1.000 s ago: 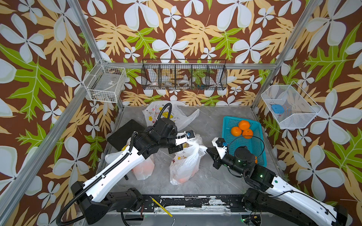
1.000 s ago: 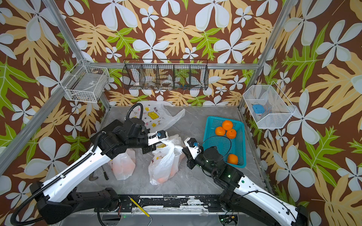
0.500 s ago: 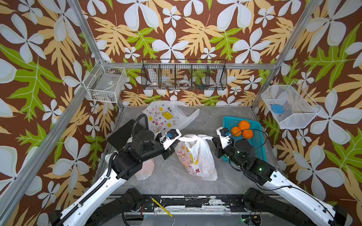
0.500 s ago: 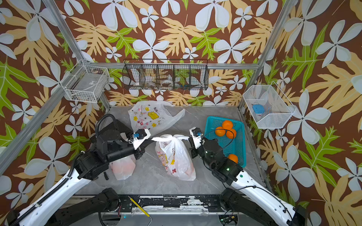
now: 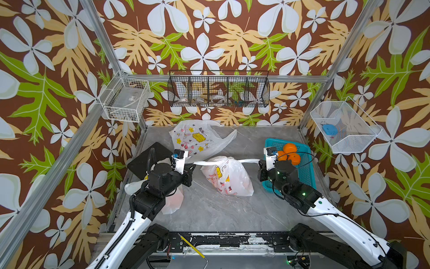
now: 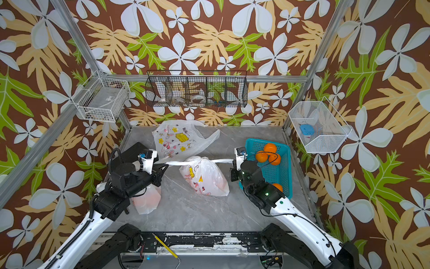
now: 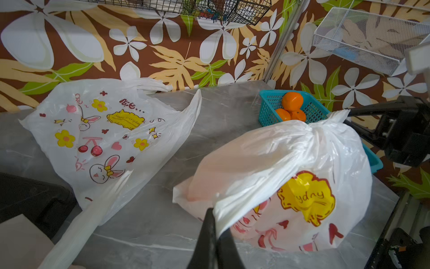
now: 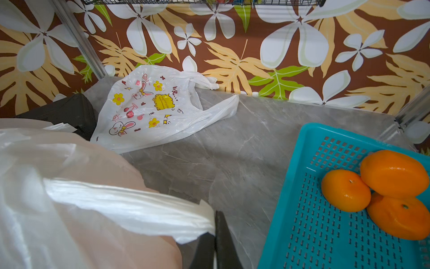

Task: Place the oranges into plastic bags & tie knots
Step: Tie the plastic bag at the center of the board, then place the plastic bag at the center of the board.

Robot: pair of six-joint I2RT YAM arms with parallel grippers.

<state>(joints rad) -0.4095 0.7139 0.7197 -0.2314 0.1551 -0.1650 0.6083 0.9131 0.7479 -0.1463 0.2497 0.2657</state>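
Nearest, on the front rail: a yellow stick (image 5: 192, 247), lying slantwise. Then the grey marble-look table (image 5: 216, 216). Under the left arm (image 5: 160, 184) lies a plastic bag (image 6: 147, 200) w/ an orange tint showing thru the film. The arm hides most of its top, so can't tell if it's knotted.

Mid-table sits a second printed bag (image 5: 229, 180), full & rounded, w/ a pink-orange tint inside (fruit count not readable). Its two white handle strips run out sideways, taut, from a bunched knot (image 5: 226, 159) on top. The left jaws are pressed together on the end of the left strip (image 5: 201, 163). The right jaws likewise pinch the end of the right strip (image 5: 250, 160). Both wrist views show film clamped betw. dark fingers (image 8: 223, 237).

Just beside the right arm (image 5: 288, 181) is a teal lattice basket (image 5: 306, 171). It holds three oranges (image 5: 289, 153), heaped & touching at its far end. In a top view a fourth orange (image 6: 278, 187) sits at the near end, half hidden by the arm.

Further back are a flat black slab (image 5: 143, 160) at the left edge and an empty printed bag (image 5: 197, 139) lying flat near the back wall.

On the walls: white wire basket (image 5: 125, 102) left, black wire rack (image 5: 218, 92) at back, white mesh basket (image 5: 344, 127) right w/ a small blue thing (image 5: 329, 129) in it.
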